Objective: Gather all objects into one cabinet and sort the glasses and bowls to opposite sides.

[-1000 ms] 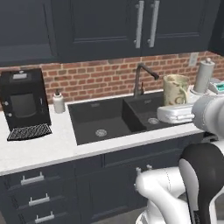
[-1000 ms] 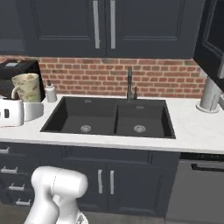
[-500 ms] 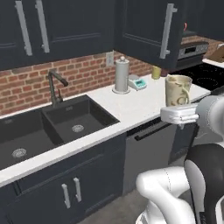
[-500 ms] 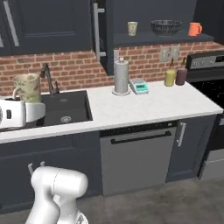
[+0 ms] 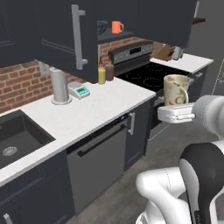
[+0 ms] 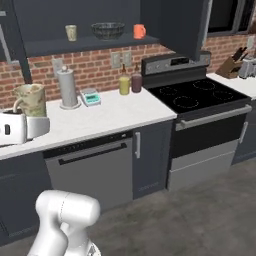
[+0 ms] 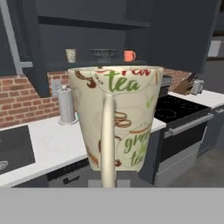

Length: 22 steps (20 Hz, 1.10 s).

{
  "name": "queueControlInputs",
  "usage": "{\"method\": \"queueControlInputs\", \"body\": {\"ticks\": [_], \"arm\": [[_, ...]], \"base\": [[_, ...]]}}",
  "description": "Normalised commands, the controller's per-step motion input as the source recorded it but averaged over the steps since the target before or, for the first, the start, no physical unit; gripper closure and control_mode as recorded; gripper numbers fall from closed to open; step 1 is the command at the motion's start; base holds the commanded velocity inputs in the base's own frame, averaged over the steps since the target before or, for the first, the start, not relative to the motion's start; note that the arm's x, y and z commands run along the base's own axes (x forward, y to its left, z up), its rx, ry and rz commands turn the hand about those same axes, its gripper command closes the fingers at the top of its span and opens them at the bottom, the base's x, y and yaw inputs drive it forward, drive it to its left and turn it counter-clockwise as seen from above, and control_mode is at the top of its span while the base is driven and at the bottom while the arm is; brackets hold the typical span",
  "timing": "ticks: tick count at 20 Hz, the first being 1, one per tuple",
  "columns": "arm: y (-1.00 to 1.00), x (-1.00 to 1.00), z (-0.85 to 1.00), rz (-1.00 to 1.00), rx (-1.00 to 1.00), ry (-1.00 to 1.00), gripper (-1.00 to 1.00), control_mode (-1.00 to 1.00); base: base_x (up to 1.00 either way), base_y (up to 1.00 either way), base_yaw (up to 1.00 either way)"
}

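Gripper [image 5: 176, 113] clenched on upright beige mug [image 5: 176, 89], held in the air near the stove [image 6: 192, 95], tumbler [image 6: 71, 33], bowl [image 6: 107, 30], orange mug [image 6: 139, 31] on far cabinet [image 6: 95, 44] shelf, door [image 5: 65, 39] open

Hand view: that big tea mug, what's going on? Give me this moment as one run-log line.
gripper: shut on patterned mug | mug: upright, off the counter | shelf: tumbler, bowl, orange mug

Place: a home kitchen.
Walls: red brick backsplash [image 6: 95, 70].
Units: dark navy cabinet [image 6: 75, 20], white counter [image 6: 110, 115].
Appliances: black stove [image 6: 195, 95], dishwasher [image 6: 90, 170], sink [image 5: 17, 140], knife block [image 6: 231, 67].
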Motion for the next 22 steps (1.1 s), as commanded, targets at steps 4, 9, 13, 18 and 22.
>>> {"method": "queueControlInputs", "body": {"ticks": [4, 9, 13, 18, 22], "arm": [[0.0, 0.0, 0.0, 0.0, 0.0, 0.0, 1.0, 1.0], [0.0, 0.0, 0.0, 0.0, 0.0, 0.0, 1.0, 1.0], [0.0, 0.0, 0.0, 0.0, 0.0, 0.0, 1.0, 1.0], [0.0, 0.0, 0.0, 0.0, 0.0, 0.0, 1.0, 1.0], [0.0, 0.0, 0.0, 0.0, 0.0, 0.0, 1.0, 1.0]], "base": [[0.25, -0.97, 0.27], [0.48, -0.65, 0.49], [0.65, -0.33, 0.57], [0.61, -0.29, 0.58], [0.54, -0.14, 0.53]]}}
